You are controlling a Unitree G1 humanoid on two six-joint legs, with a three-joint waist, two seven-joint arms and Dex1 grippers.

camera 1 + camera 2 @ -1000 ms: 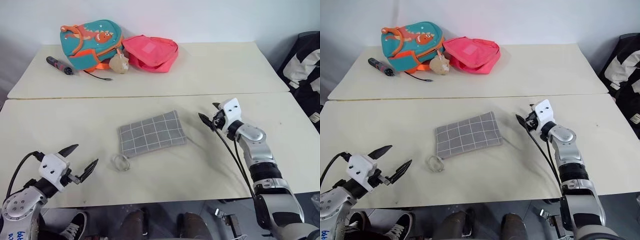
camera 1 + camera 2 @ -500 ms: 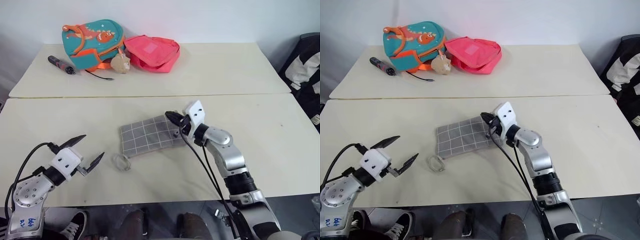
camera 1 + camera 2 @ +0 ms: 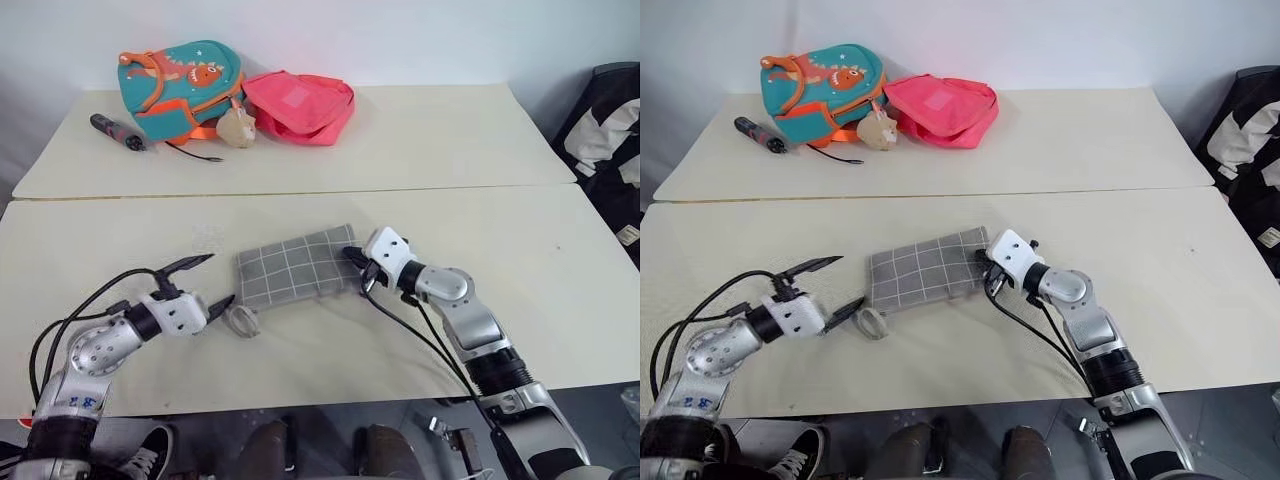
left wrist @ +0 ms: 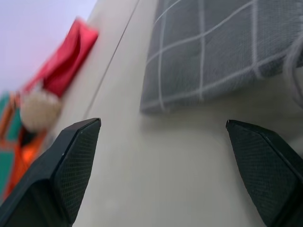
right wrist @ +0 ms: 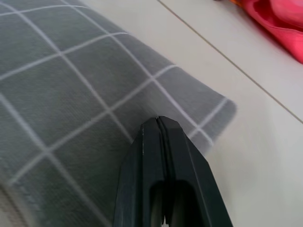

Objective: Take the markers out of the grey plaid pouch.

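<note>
On the near table in the left eye view, the grey plaid pouch [image 3: 296,266] lies flat: right gripper [image 3: 356,262] at its 3 o'clock end, left gripper [image 3: 205,282] spread wide at 9. Right wrist view: jaws pressed together over fabric; any pinch is hidden.
</note>
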